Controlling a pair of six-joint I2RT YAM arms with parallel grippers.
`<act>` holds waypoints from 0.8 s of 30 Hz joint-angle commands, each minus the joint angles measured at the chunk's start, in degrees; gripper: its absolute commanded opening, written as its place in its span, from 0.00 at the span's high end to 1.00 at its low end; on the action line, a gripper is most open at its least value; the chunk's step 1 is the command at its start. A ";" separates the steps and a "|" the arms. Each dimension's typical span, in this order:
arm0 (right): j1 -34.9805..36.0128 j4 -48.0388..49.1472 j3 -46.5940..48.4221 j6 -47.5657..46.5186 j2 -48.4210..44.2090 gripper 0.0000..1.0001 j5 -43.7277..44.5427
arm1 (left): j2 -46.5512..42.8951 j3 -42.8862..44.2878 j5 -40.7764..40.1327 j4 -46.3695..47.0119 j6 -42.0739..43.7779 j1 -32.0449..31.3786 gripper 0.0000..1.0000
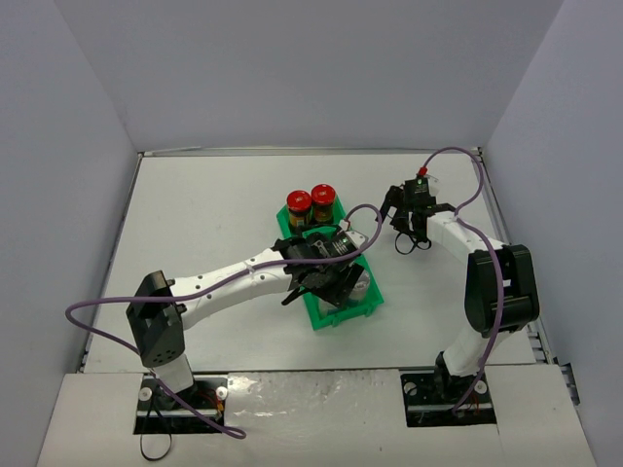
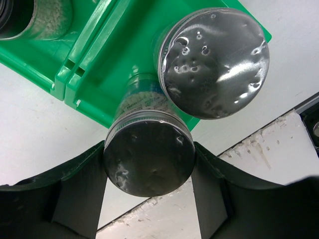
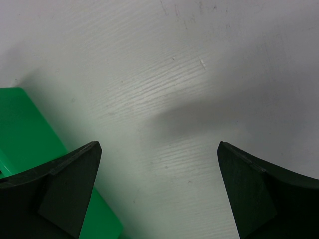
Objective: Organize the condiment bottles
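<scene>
Looks like a robotics lab test cell rather than a home or kitchen: plain pale walls (image 1: pixel 311 68) boxing in a white table (image 1: pixel 195 214), a left arm (image 1: pixel 229 280) and right arm (image 1: pixel 498 287) bolted at its near edge (purple cable (image 1: pixel 453 149) looping loose), green plastic bin (image 1: pixel 331 313) as prop.

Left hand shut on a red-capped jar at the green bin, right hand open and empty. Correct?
No: left hand is shut on a silver-capped bottle, per the left wrist view. At the green bin, right hand open and empty: both right.
</scene>
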 commanded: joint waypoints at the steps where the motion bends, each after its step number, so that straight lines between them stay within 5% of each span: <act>1: -0.35 0.54 0.98 -0.10 -2.72 0.00 1.44 | -1.07 1.81 0.44 3.29 -0.50 -0.34 1.00; 4: -0.35 0.54 1.06 -0.17 -2.64 0.00 1.44 | -0.99 1.81 0.36 3.36 -0.73 -0.34 0.96; 14: -0.35 0.54 1.06 -0.17 -2.55 0.00 1.37 | -1.99 1.45 -0.74 3.38 -1.19 -0.34 0.36; 24: -0.35 0.54 1.15 -0.26 -2.43 0.00 1.28 | -3.48 4.97 -3.35 0.17 -0.29 -0.43 0.25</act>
